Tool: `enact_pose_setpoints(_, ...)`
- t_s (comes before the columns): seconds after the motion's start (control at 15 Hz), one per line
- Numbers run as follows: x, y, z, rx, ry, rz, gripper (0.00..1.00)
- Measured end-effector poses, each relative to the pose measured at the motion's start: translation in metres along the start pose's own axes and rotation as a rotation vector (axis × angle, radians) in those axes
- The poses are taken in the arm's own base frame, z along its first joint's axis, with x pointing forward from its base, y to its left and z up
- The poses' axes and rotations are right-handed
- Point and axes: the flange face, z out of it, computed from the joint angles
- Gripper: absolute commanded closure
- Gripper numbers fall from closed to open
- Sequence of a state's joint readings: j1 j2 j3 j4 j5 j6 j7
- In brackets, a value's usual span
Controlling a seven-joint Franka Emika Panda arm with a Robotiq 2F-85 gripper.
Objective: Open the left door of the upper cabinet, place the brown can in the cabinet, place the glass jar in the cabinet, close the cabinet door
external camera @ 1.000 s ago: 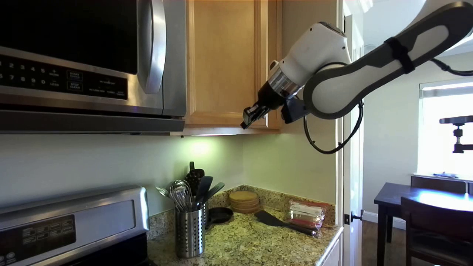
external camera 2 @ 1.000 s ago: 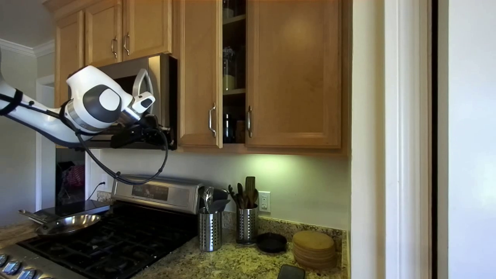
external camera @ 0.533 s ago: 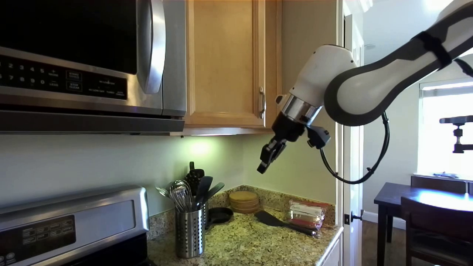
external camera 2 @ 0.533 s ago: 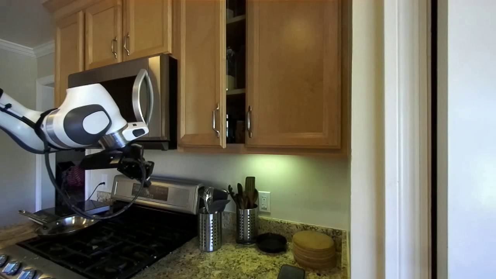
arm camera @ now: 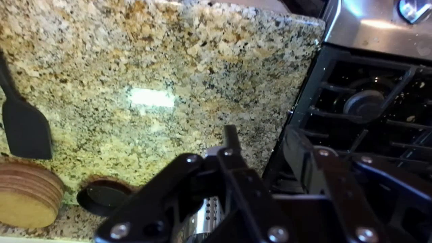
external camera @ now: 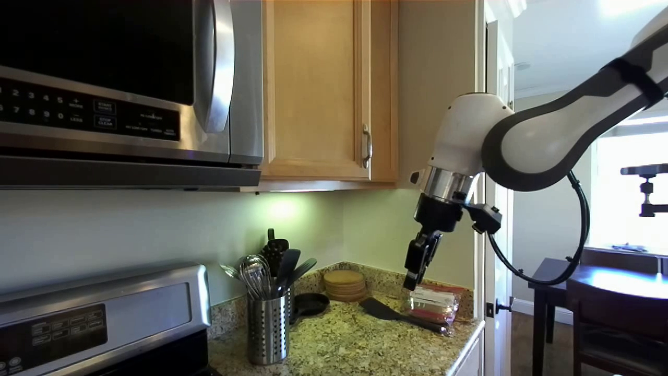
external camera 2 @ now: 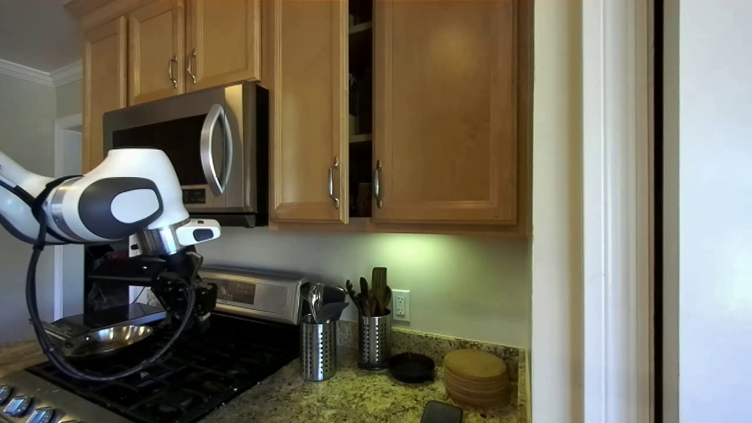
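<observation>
At lower left in an exterior view, the claw [external camera 2: 201,320] has sunk lower, its jaws now apart and holding nothing. At upper centre, the left door [external camera 2: 308,111] of the upper cabinet [external camera 2: 443,111] has swung further in, so closing seems underway but unfinished; in the narrowed gap just right of it, a brownish shape is probably the brown can [external camera 2: 364,197], the glass jar indistinguishable.

Speckled counter [external camera: 339,347]: spatula [external camera: 381,309], 2 utensil holders [external camera 2: 319,352]
</observation>
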State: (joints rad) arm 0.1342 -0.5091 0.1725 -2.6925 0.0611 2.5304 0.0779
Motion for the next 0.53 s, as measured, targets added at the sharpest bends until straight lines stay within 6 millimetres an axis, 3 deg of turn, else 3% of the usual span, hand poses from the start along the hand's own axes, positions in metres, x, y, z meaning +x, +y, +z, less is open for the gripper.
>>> enact_pose_setpoints(0.27,-0.018,0.005,0.003,0.02,-0.049,0.034,0.02)
enact_pose_setpoints(0.33,-0.022,0.005,0.003,0.024,-0.05,0.041,0.01)
enact_pose_setpoints(0.4,-0.025,0.005,0.003,0.027,-0.05,0.047,0.13)
enact_pose_setpoints(0.53,-0.031,0.006,0.001,0.025,-0.045,0.053,0.01)
